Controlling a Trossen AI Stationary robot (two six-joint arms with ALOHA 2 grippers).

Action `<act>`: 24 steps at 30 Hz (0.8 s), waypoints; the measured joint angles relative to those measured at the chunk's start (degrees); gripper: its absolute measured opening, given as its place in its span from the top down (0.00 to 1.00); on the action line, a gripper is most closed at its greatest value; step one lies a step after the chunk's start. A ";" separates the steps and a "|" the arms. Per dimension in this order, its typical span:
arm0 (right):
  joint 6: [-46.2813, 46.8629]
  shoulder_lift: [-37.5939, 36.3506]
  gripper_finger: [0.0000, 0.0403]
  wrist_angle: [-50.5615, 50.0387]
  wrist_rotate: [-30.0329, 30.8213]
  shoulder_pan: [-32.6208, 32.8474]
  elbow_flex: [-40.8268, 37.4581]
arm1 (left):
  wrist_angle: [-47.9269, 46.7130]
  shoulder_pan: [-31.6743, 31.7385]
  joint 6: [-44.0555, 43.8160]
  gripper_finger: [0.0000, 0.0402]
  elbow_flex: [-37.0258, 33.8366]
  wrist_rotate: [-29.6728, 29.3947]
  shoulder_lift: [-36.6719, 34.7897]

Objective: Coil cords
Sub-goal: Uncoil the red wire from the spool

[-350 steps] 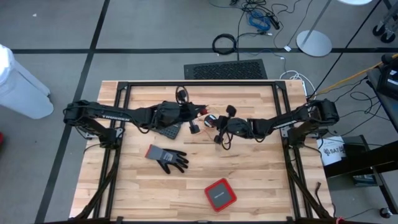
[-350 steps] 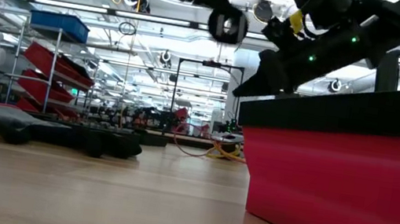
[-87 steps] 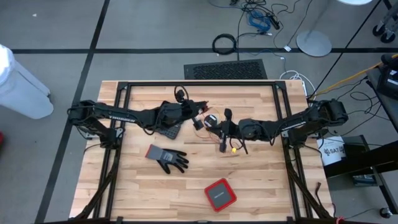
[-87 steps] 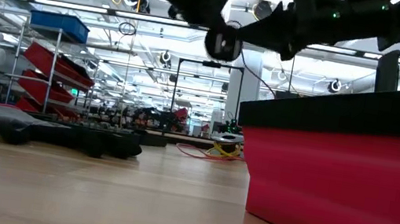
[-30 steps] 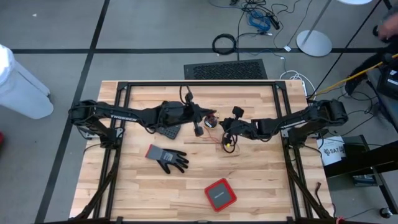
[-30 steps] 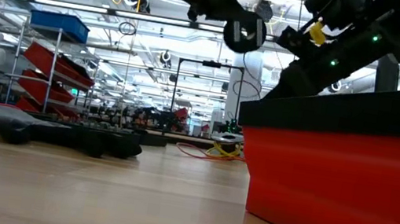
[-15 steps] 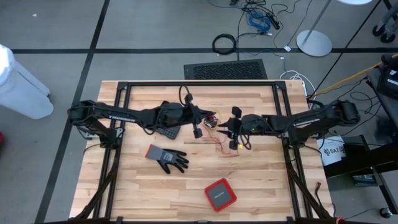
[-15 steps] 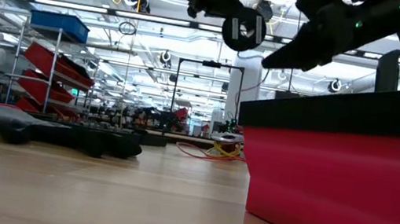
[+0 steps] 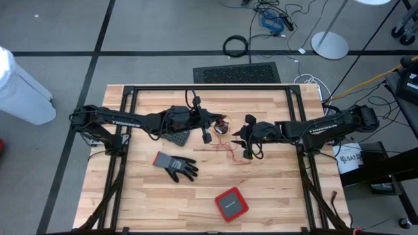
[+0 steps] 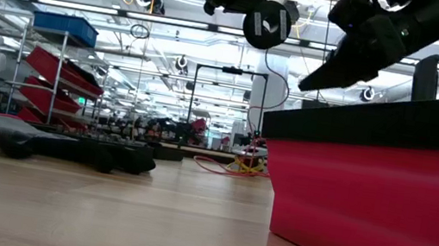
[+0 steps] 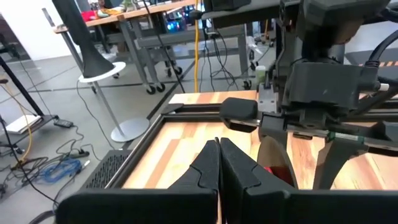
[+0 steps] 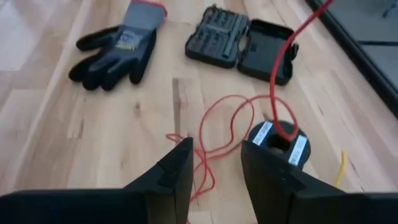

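The red cord [image 12: 231, 127] lies in loose loops on the wood in the middle of the table [image 9: 227, 147]. One strand [image 12: 278, 74] rises from its black labelled end [image 12: 278, 143] toward my left gripper [image 9: 212, 124], which is shut above it [image 11: 219, 152]. A thin wire hangs below that gripper in the low view [image 10: 272, 96]. A short piece of the yellow cord [image 12: 341, 169] lies on the table. My right gripper [image 12: 217, 162] is open, just right of the red loops [image 9: 242, 138], with nothing between its fingers. My left gripper is shut on the red cord, and a strand [image 12: 292, 43] runs up to it. The pinch itself lies outside the right wrist view and is hidden behind the shut fingers [image 11: 208, 168] in its own view. The cord hangs slack below, with its loops on the table.
A grey glove [image 9: 176, 166] and an open black bit case [image 9: 176, 138] lie left of the cords. A red and black box [image 9: 231, 203] stands near the front edge and fills the low view's right side [image 10: 373, 207]. Black frame rails [image 9: 209, 87] border the table.
My right gripper has opened and let go of the red cord, which has dropped to the table. It has risen, drawn back a little toward the table's right edge, and tipped toward level. My left gripper has stayed shut and in place.
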 joint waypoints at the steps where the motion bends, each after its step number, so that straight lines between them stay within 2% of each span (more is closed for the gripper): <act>1: -0.33 0.01 0.69 1.19 0.00 0.00 0.00 | 0.40 0.00 -0.02 1.00 0.00 0.07 0.00; 3: -1.69 0.02 0.69 4.06 0.25 0.00 0.00 | 1.21 -0.02 -0.60 1.00 0.00 0.52 0.00; 7: -4.23 0.02 0.69 7.14 4.56 0.00 0.00 | 1.34 -0.02 -2.37 1.00 0.00 1.94 0.00; 12: -5.22 0.75 0.69 10.67 5.21 0.00 0.00 | 1.61 -0.04 -2.81 1.00 0.00 2.48 0.00; 19: -6.00 5.50 0.69 15.85 5.34 -0.11 0.00 | 3.51 -0.17 -3.19 1.00 0.00 3.92 0.00; 24: -7.15 7.88 0.69 19.08 9.86 -0.11 0.00 | 2.72 -0.29 -4.52 1.00 0.00 4.62 0.00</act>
